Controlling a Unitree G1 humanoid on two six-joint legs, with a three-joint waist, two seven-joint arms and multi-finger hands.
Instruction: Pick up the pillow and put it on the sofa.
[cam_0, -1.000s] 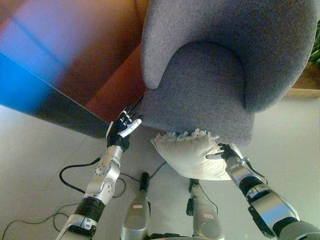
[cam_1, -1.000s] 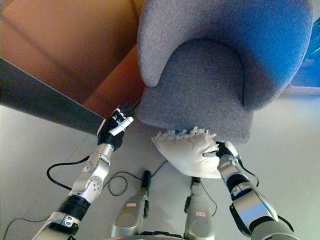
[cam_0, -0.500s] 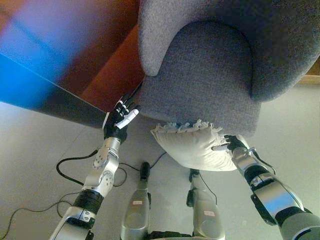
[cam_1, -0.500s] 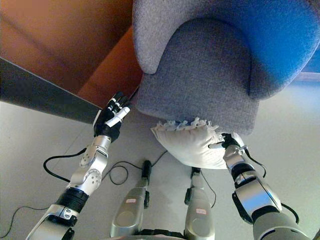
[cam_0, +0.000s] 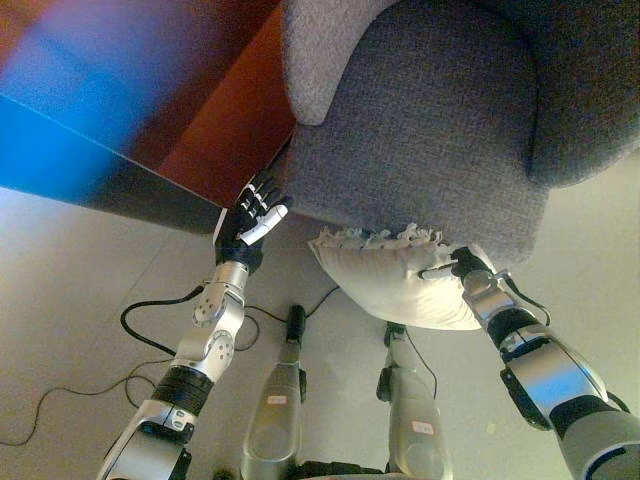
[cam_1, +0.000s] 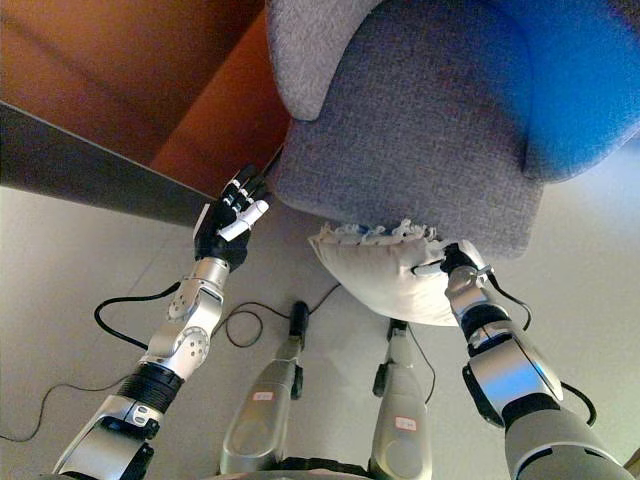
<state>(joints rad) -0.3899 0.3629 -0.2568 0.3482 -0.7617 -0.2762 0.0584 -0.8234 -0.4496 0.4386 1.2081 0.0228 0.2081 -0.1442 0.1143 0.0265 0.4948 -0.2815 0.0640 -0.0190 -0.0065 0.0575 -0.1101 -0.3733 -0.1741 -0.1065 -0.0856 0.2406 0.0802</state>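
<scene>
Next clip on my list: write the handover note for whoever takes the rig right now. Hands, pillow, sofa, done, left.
Right robot hand: open against the cream fringed pillow, just below the front edge of the grey sofa.
Left robot hand: open, fingers straight, holding nothing, by the sofa's front left corner.
Done: right hand brought to the pillow.
Left: grip the pillow, raise it onto the seat and release it.

Both eye views look steeply down from the robot's head, close above the grey sofa (cam_0: 420, 130). They share its front edge and the floor (cam_1: 60, 260) below, slightly offset sideways.
</scene>
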